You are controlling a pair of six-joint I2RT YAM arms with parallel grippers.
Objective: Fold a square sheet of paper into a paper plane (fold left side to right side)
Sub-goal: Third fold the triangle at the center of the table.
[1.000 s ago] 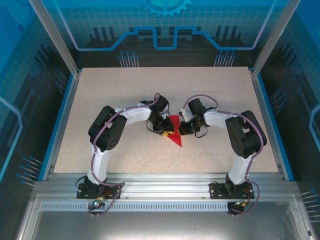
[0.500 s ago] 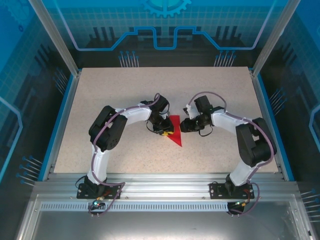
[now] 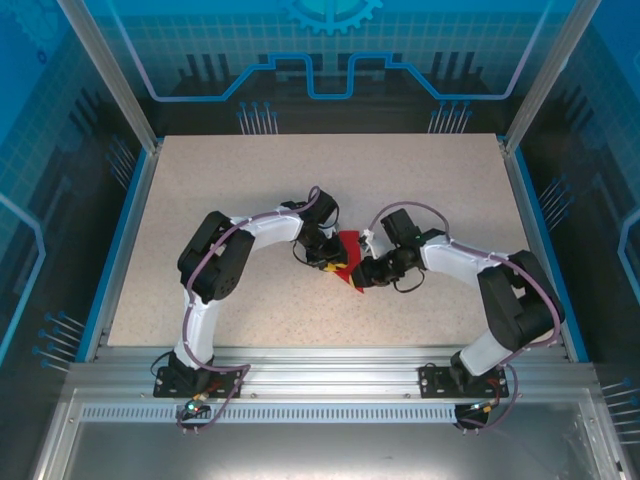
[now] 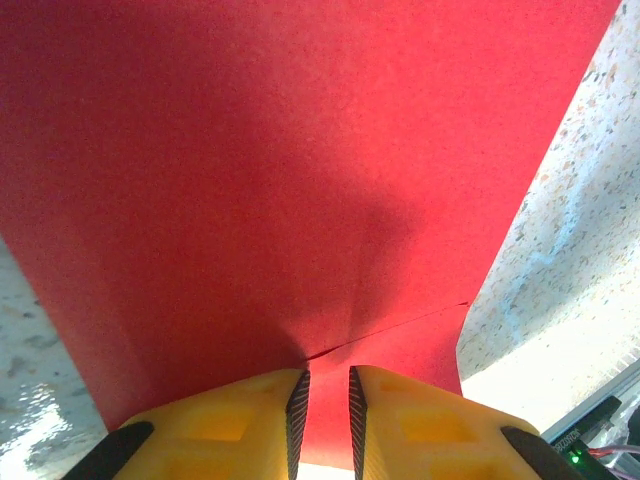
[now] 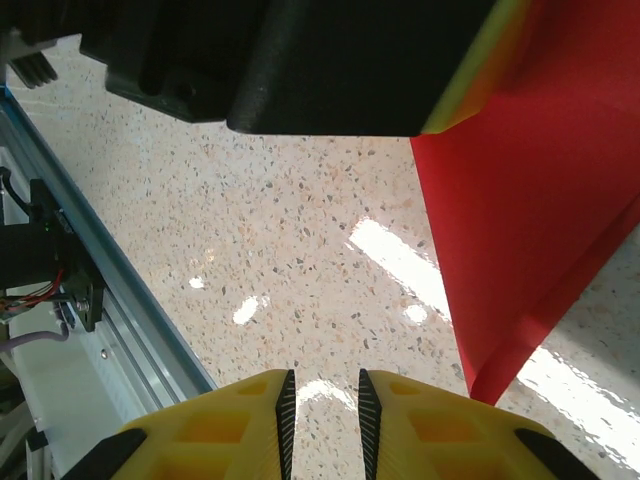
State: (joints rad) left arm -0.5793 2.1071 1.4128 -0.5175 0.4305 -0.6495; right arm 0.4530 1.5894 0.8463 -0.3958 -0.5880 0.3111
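Left wrist: left claw (image 4: 328,385), narrowly parted, perhaps presses the square sheet of paper (image 4: 300,180) above it. Right claw (image 5: 323,388), likewise parted and empty, sits lower left of the sheet.

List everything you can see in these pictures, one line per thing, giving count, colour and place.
square sheet of paper: one, bright red, folded to a point, mid-table between the grippers
table: one, speckled beige, under both arms
edging: blue, along the table's left and right sides
metal frame: one, silver, at the near edge, carrying the arm bases
enclosure panels: blue, see-through, around the table
left arm, right arm: two, white and black
left gripper: one, yellow fingers slightly apart at the paper's edge; whether it grips is unclear
right gripper: one, yellow fingers slightly apart, nothing between, over bare table beside the paper's point
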